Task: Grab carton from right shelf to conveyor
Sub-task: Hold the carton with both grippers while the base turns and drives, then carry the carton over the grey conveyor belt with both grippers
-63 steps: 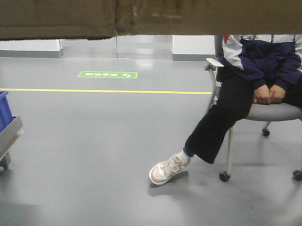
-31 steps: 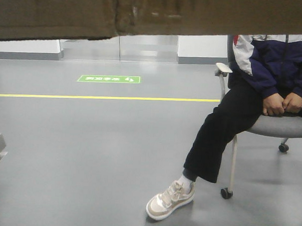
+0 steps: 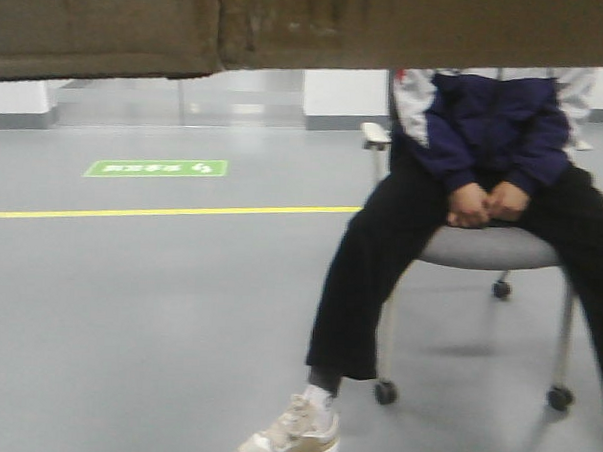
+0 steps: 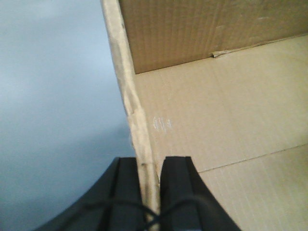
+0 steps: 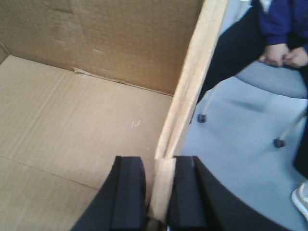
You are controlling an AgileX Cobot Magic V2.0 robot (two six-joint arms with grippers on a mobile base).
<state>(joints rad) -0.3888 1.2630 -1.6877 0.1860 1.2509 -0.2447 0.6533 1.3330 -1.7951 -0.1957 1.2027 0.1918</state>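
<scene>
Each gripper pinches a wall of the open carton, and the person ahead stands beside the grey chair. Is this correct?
Not quite. The person sits on the grey chair, not beside it; the front-facing view shows this. The rest is right: the left gripper and the right gripper each pinch a wall of the open carton.

Below the carton (image 3: 310, 26), the floor scene is sliding sideways in the front view. The green floor marking (image 3: 156, 168) is drifting further toward the carton's left end. The seated person (image 3: 485, 144) and chair (image 3: 486, 249) are moving in from the carton's right end to sit squarely under its right half. The shoe (image 3: 287, 441) is dropping farther below the carton. The blue bin and its steel rail, earlier low under the carton's left end, are leaving sight.
</scene>
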